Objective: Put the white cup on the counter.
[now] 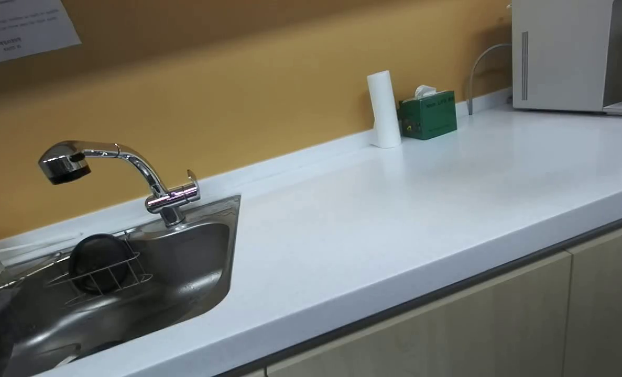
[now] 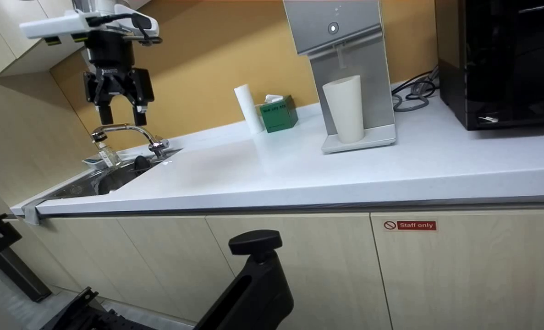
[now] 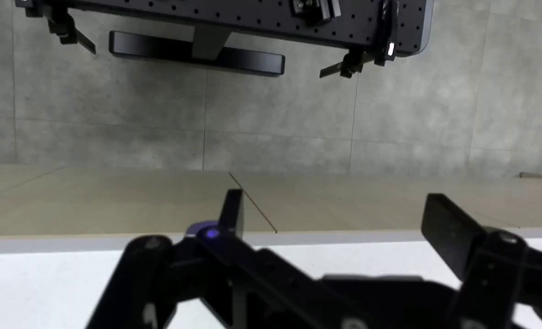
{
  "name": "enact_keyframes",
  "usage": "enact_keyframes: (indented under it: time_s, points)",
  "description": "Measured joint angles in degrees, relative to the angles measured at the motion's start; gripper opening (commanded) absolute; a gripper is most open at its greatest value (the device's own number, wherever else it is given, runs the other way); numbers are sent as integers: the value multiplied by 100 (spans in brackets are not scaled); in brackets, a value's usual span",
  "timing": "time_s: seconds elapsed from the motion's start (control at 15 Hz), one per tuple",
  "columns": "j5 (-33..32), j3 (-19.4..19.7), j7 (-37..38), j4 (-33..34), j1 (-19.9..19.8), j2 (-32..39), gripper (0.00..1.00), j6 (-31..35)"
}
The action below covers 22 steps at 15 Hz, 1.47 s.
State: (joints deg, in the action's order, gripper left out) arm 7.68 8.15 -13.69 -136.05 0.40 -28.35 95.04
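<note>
White cup (image 2: pixel 346 110) stands on the dispenser tray (image 2: pixel 378 136); the spread claw (image 2: pixel 123 118) hangs well apart.

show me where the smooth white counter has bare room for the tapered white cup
Free: the middle and front of the smooth white counter, between the inset steel sink and the tall grey dispenser, plus the strip before its flat tray. Crowded: by the orange wall, where a slim white cylinder and green tissue box stand; the tray holds the white cup.

I see the tapered white cup (image 2: pixel 345 110) upright, slightly raised above the long white surface (image 2: pixel 253 169), back from its front edge.
</note>
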Motion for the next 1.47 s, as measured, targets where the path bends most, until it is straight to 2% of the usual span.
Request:
enact_keyframes:
  time_s: [0.13,0.6,0.8,1.0,1.13,1.47]
  points:
    - [-71,-90,79,-76,-122,15,100,616]
    - [-687,-237,724,-460,-606,461,100,3433]
    - [-1322,-298,1253,-513,-943,840,100,4478]
    - [-2246,-372,1942,-509,-1420,1188,100,5369]
    - [-2638,-420,2333,-497,-1667,1312,100,5544]
    - [-2633,-416,2382,-498,-1622,1323,100,5551]
